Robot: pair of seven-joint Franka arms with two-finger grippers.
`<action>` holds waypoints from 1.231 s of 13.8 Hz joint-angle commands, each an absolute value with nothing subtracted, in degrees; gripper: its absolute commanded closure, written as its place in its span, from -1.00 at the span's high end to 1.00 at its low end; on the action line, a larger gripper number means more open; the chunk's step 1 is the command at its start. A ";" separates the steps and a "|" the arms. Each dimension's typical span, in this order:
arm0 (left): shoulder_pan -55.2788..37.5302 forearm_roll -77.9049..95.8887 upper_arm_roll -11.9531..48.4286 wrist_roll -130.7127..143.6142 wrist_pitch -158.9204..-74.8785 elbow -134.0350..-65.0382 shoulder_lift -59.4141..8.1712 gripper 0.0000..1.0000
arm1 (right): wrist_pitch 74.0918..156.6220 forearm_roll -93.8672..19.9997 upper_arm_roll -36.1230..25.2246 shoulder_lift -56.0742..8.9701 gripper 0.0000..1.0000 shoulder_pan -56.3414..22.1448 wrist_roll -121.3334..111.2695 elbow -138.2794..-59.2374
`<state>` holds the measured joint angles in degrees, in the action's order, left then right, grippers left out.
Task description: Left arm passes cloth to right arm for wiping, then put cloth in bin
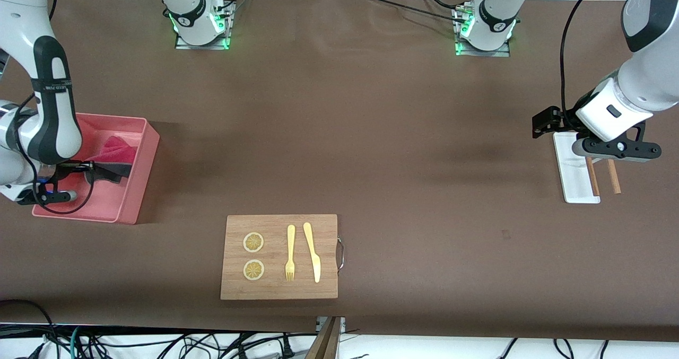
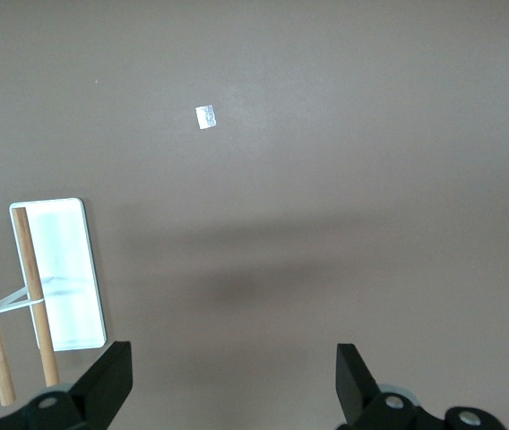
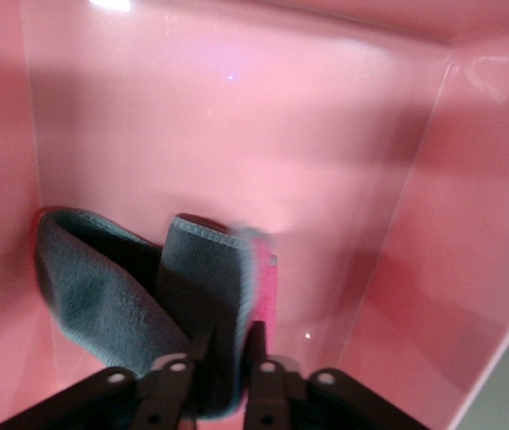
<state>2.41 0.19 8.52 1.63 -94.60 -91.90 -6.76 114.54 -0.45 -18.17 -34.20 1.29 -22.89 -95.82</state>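
Note:
The pink bin point(image 1: 144, 160) stands at the right arm's end of the table. The crimson-pink cloth point(image 1: 114, 148) with grey backing hangs inside it. My right gripper point(image 1: 123, 170) is down in the bin and opening to let go of the cloth. In the right wrist view the grey side of the cloth point(image 3: 102, 287) droops from my right gripper point(image 3: 230, 345) just above the bin's floor point(image 3: 237, 134). My left gripper point(image 1: 617, 155) is open and empty, held over the white tray at the left arm's end. It also shows in the left wrist view point(image 2: 234, 381).
A wooden cutting board point(image 1: 279, 290) with two lemon slices, a fork and a knife lies near the front edge. A small white tray point(image 1: 575, 181) with two wooden sticks point(image 1: 612, 177) is under the left gripper; the tray point(image 2: 62, 269) shows in the left wrist view.

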 commanded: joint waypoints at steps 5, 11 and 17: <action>1.85 0.35 8.61 0.44 -93.96 -90.26 -7.65 1.00 | 100.05 -1.23 -16.18 -20.59 1.00 0.97 -20.85 -92.65; 1.76 0.35 8.61 0.35 -93.78 -90.35 -7.65 1.00 | 88.60 -0.18 -9.34 -8.89 1.00 0.97 -17.67 -90.35; 1.93 0.44 8.53 0.35 -93.69 -90.44 -7.56 1.00 | 80.86 3.60 -0.36 -4.92 1.00 1.14 -7.82 -84.30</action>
<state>2.07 0.19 8.72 1.63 -94.60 -91.84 -7.07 83.14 2.63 -1.96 -5.08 0.59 -10.13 -87.29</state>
